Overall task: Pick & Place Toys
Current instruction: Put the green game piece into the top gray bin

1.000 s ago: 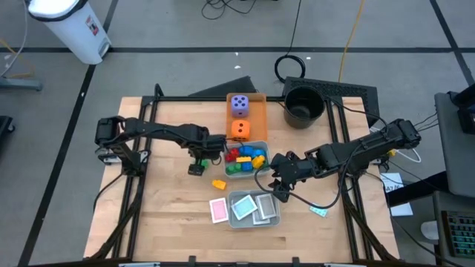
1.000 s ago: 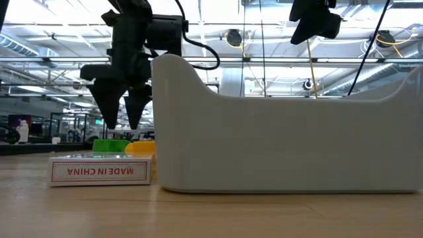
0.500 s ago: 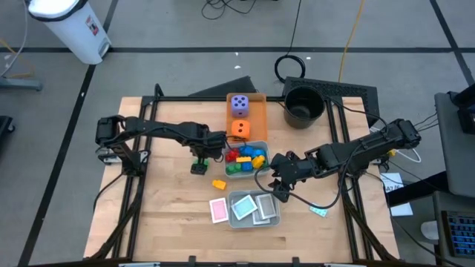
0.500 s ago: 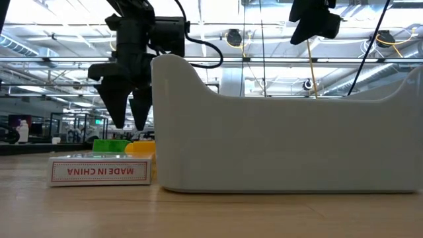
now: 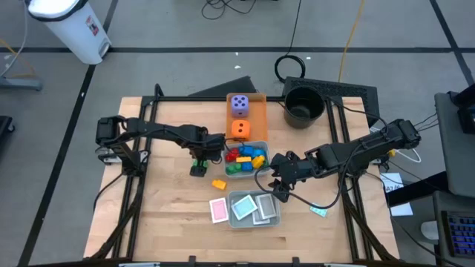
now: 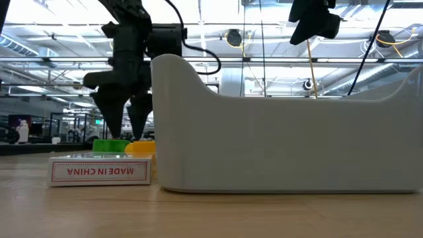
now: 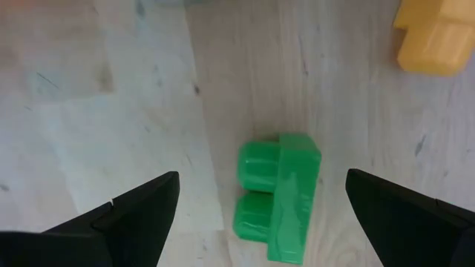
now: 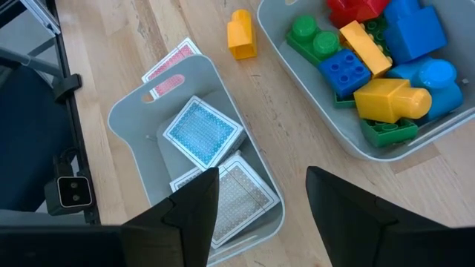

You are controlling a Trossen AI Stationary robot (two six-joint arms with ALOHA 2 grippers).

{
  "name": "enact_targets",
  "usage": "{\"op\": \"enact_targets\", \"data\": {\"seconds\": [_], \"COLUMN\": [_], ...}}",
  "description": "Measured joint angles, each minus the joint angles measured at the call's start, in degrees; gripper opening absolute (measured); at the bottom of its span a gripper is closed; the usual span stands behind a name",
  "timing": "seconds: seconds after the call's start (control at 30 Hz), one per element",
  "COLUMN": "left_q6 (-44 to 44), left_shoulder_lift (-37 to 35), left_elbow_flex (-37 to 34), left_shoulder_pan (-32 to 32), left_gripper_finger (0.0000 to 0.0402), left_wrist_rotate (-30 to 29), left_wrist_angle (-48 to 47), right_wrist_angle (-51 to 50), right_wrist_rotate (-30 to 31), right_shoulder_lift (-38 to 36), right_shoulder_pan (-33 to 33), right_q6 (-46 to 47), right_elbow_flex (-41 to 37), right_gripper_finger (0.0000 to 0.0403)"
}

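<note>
A green brick (image 7: 278, 196) lies on its side on the wooden table, with a yellow brick (image 7: 434, 41) close by. My left gripper (image 7: 261, 178) is open and points down just above the green brick, one finger on each side and clear of it; it also shows in the low view (image 6: 122, 125) and the high view (image 5: 197, 166). My right gripper (image 8: 261, 172) is open and empty above the table between the two grey trays (image 5: 280, 185). The purple die (image 5: 239, 104) and the orange die (image 5: 239, 129) sit in the flat orange tray (image 5: 258, 104).
A grey tray (image 5: 264, 150) holds several bricks; another grey tray (image 5: 276, 215) holds cards. A pink card (image 5: 217, 210) lies left of that tray and a teal card (image 5: 318, 211) to its right. A black pot (image 5: 303, 106) stands at the far edge.
My left gripper has gone down toward the green brick, still open. Nothing else has moved.
</note>
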Motion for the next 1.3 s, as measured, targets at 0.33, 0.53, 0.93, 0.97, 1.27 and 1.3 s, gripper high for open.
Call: {"op": "enact_targets", "data": {"seconds": [0.33, 0.53, 0.93, 0.97, 1.27, 1.3], "left_q6": [-1.7, -3.2, -5.9, -6.3, -9.3, -9.6], "left_shoulder_lift": [0.0, 0.0, 0.0, 0.0, 0.0, 0.0], "left_elbow_flex": [-4.1, -5.4, -5.6, -5.6, -5.6, -5.6], "left_shoulder_pan": [-1.5, -2.0, -2.0, -2.0, -2.0, -2.0], "left_gripper_finger": [0.0392, 0.0392, 0.0375, 0.0365, 0.0254, 0.0244], "left_wrist_rotate": [0.4, 0.3, -1.9, -1.9, -2.2, -2.2], "left_wrist_angle": [3.9, 5.9, 6.4, 6.4, 6.4, 6.4], "right_wrist_angle": [0.0, 0.0, 0.0, 0.0, 0.0, 0.0], "right_wrist_rotate": [0.0, 0.0, 0.0, -0.1, -0.2, -0.2], "right_shoulder_lift": [0.0, 0.0, 0.0, 0.0, 0.0, 0.0], "right_shoulder_pan": [0.0, 0.0, 0.0, 0.0, 0.0, 0.0], "right_q6": [-0.6, -0.7, -0.7, -0.7, -0.6, -0.6], "right_elbow_flex": [0.0, 0.0, 0.0, 0.0, 0.0, 0.0], "right_gripper_finger": [0.0196, 0.0196, 0.0196, 0.0196, 0.0196, 0.0196]}}
